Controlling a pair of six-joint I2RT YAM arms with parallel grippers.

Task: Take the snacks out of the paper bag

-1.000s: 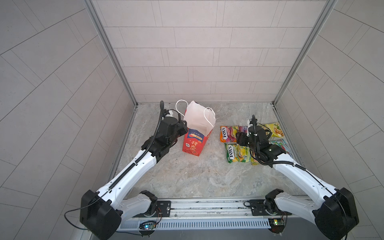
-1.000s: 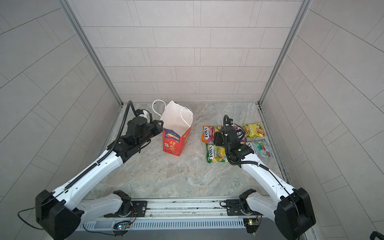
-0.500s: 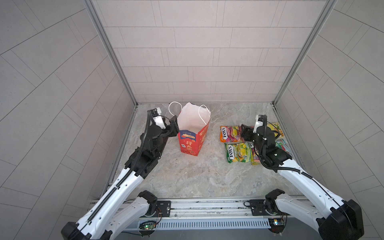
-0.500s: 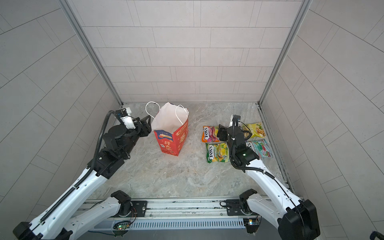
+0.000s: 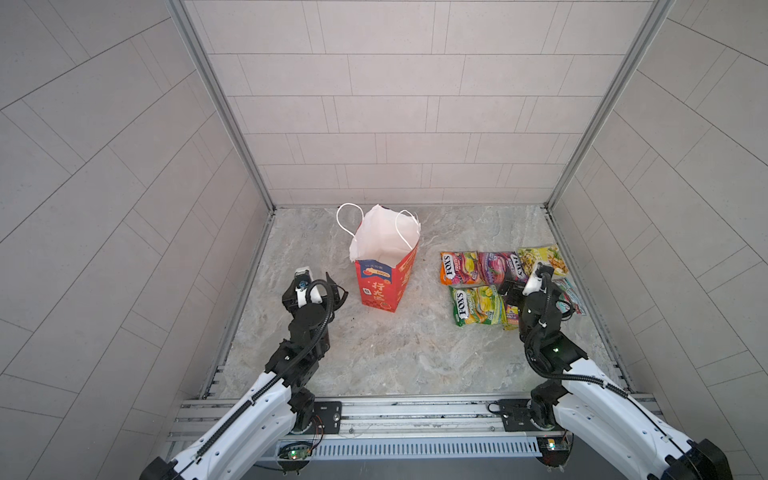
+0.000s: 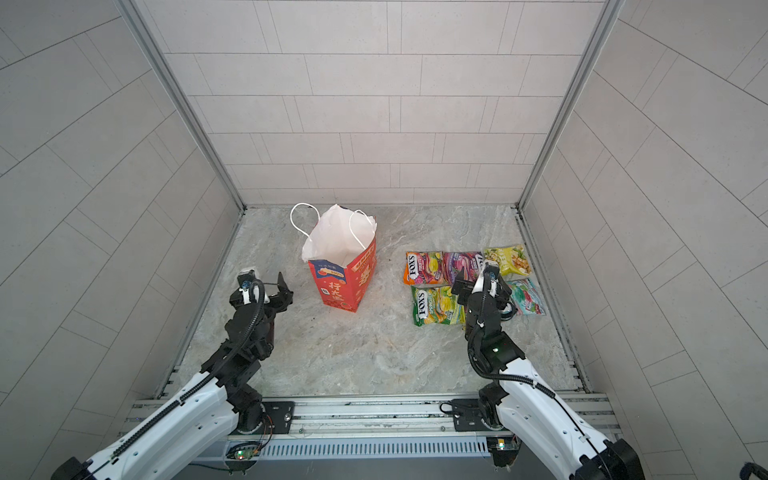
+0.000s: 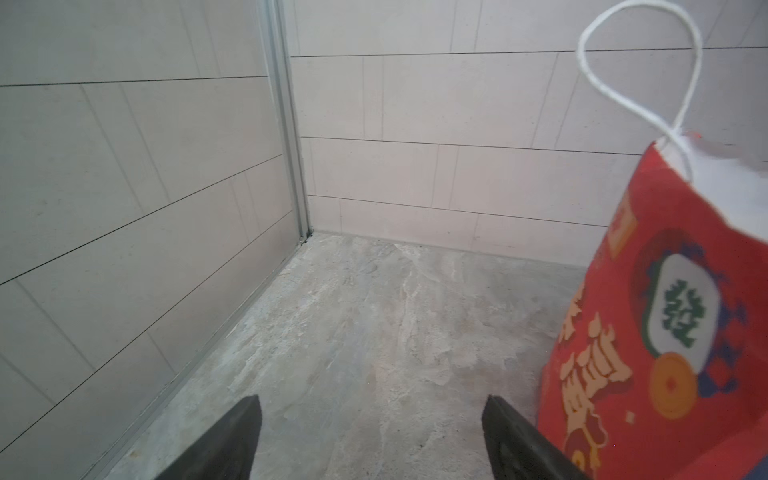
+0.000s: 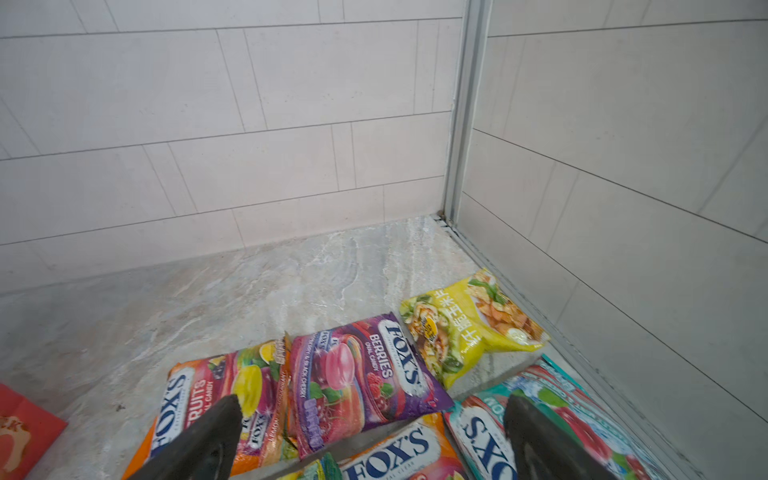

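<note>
Grey marbled floor (image 5: 395, 353) between tiled walls (image 5: 395, 124): paper bag (image 5: 380, 291) upright, snacks (image 5: 478, 305) apart, both jaws spread, empty.

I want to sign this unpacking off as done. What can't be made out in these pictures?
1. Paper bag floor: both top views, hidden by its own walls; a leftover snack cannot be ruled out.
2. Orange packet: cut by the right wrist view's edge; in top views the right arm covers most of it.
3. Bag print: blurred and cut off in the left wrist view.
</note>
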